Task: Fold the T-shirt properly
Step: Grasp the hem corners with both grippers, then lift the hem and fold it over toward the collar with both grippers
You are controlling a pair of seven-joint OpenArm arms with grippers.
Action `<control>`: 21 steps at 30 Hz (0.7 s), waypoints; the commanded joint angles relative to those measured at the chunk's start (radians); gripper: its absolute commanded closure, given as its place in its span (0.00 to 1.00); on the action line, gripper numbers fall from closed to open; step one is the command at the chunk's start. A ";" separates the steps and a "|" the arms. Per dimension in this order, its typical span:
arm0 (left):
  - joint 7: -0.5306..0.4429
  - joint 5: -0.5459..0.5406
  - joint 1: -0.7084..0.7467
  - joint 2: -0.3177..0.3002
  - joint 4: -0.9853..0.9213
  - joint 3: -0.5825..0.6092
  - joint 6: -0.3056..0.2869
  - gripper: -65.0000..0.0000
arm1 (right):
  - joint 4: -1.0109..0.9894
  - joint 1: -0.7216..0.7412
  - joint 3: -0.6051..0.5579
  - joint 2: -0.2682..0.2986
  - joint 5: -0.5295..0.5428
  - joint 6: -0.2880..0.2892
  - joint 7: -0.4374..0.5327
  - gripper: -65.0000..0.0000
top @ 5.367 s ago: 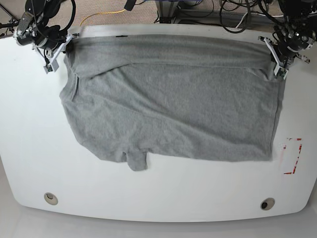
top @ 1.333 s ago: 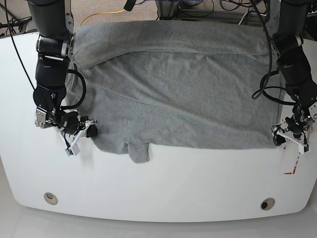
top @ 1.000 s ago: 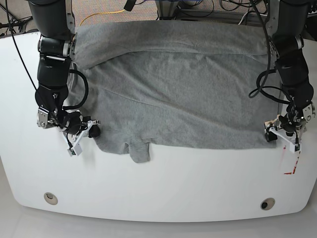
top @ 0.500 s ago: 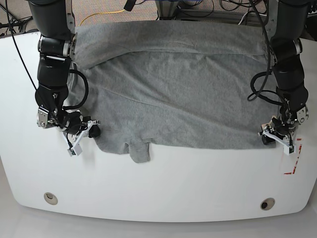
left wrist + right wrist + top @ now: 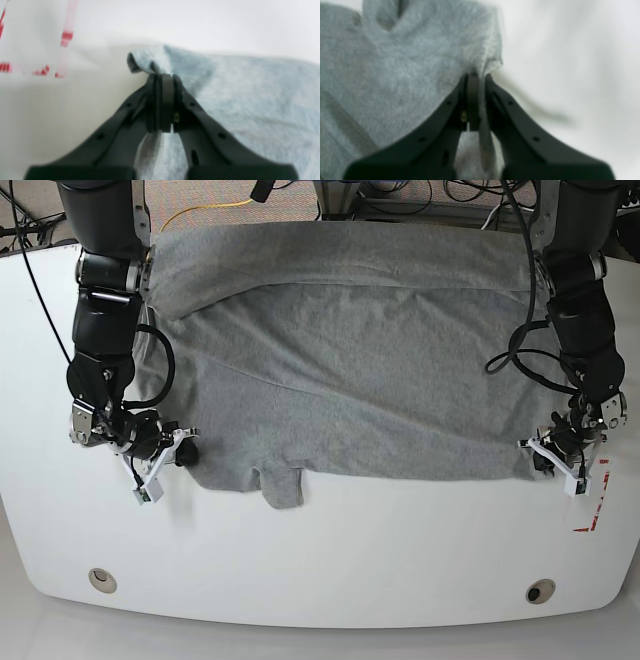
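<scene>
Already both jaws pinch only thin T-shirt (image 5: 360, 370) corners; lifting could slip one free.

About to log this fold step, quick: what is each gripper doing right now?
Left gripper: closed, pinching a corner of the T-shirt.
Right gripper: closed, pinching the T-shirt's edge.

Both arms are matte black, with thick round segments and loose black cables looping beside them. The left gripper (image 5: 553, 460) and the right gripper (image 5: 165, 458) carry white brackets; their black fingers (image 5: 200, 117) show small screw holes.
</scene>
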 commanded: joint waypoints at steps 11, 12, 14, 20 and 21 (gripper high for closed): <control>0.141 -0.021 0.110 -0.008 0.413 -0.009 -0.078 1.00 | 0.358 -0.051 0.140 0.015 0.016 0.009 -0.190 1.00; 0.149 -0.021 0.123 -0.008 0.436 -0.009 -0.078 1.00 | 0.375 -0.057 0.145 0.015 0.016 0.009 -0.201 1.00; 0.167 -0.021 0.158 0.008 0.506 -0.011 -0.079 1.00 | 0.433 -0.079 0.160 0.015 0.016 0.009 -0.235 1.00; 0.221 -0.021 0.284 0.034 0.707 -0.092 -0.079 1.00 | 0.619 -0.174 0.247 0.006 0.018 0.009 -0.338 1.00; 0.229 -0.021 0.297 0.038 0.730 -0.100 -0.079 1.00 | 0.650 -0.189 0.255 0.006 0.018 0.009 -0.356 1.00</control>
